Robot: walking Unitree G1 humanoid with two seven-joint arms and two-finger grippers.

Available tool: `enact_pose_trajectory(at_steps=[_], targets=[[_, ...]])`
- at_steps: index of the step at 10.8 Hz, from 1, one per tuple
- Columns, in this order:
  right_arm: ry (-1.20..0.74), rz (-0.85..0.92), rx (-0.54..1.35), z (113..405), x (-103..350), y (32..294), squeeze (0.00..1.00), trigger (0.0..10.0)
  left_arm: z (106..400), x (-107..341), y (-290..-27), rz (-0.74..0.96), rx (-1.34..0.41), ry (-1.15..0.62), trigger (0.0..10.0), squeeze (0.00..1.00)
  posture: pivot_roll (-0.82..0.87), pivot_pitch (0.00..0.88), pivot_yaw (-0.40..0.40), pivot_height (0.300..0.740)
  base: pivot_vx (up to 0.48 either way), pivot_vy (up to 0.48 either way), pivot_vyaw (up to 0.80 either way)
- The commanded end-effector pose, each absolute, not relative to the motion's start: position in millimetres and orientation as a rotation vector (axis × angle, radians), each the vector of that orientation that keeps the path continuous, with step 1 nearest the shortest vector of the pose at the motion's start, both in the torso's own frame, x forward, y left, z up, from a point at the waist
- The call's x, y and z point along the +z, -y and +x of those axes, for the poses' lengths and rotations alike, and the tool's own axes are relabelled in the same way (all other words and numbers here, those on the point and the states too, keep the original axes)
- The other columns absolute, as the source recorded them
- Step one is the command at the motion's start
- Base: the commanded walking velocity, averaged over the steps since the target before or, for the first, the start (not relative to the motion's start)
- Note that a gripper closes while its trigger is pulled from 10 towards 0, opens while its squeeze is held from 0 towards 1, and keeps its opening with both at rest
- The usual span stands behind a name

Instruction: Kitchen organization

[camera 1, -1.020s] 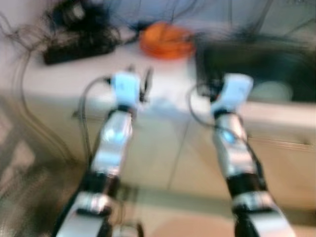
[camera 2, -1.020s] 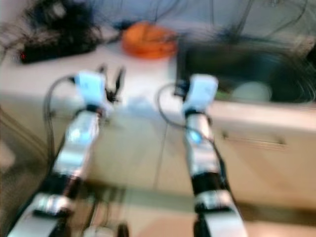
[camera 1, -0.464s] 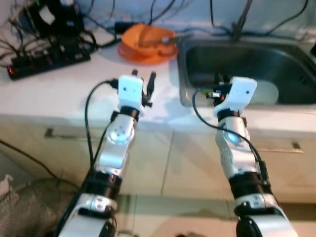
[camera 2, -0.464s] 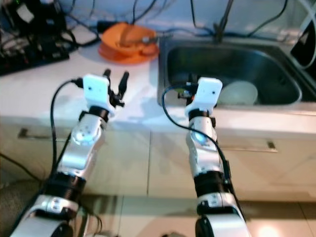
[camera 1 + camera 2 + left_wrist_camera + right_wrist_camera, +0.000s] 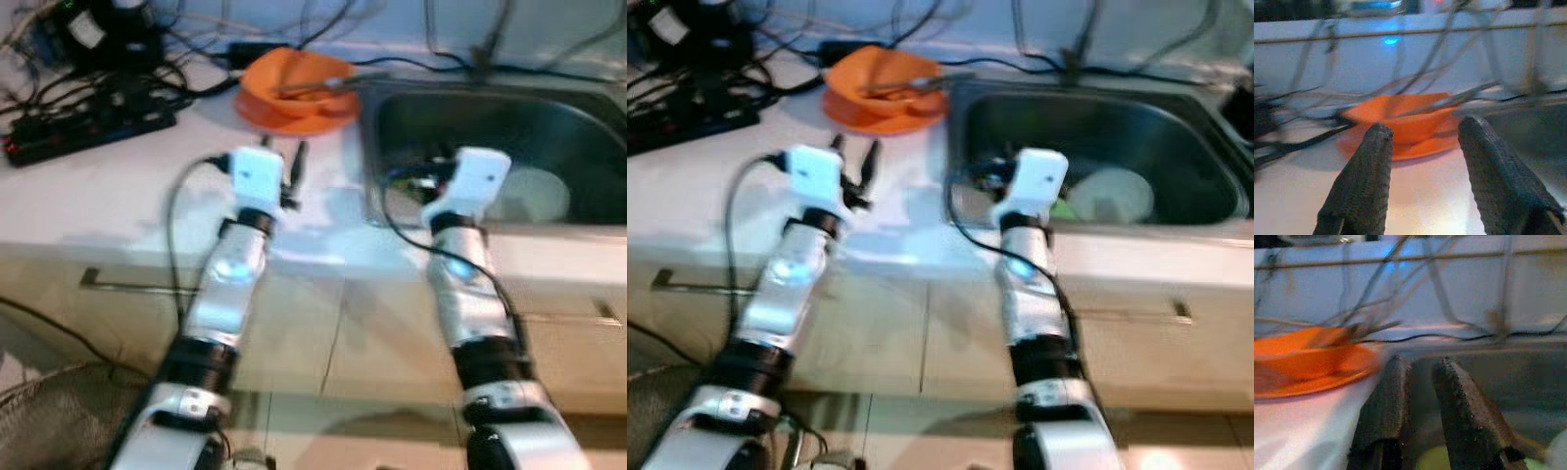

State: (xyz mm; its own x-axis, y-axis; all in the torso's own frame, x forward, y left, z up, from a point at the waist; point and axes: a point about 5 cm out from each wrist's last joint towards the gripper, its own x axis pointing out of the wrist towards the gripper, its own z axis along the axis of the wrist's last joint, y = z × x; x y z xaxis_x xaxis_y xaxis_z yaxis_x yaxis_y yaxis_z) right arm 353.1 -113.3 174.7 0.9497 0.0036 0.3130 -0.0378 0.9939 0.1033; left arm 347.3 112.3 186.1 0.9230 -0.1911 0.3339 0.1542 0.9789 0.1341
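You are looking down at a white counter [image 5: 696, 196] with a steel sink [image 5: 1215, 162] set into its right part. Your left gripper [image 5: 854, 163] is hovering over the counter, its two black fingers standing apart and pointing toward an orange bowl [image 5: 884, 83] that is sitting on an orange plate [image 5: 857, 116] near the wall. Your right arm [image 5: 1027, 255] is reaching over the sink's front left corner. A white dish [image 5: 1109, 194] is lying in the basin. Black cables [image 5: 696, 73] are trailing across the counter's far left.
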Motion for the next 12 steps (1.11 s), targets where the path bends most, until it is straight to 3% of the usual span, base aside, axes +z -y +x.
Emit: enact_pose_trajectory(at_steps=[1,12], targets=[[0.329,0.101,0.009,354,179,119,0.00,10.0,347,193,-107,0.098,-0.188,0.372,10.0,0.00,0.10,0.085,-0.019,0.740,0.281,0.000,0.00],[0.376,0.090,0.030,358,203,119,0.00,10.0,348,219,-113,0.094,-0.167,0.428,10.0,0.00,0.10,0.068,-0.019,0.740,0.286,0.000,0.00]])
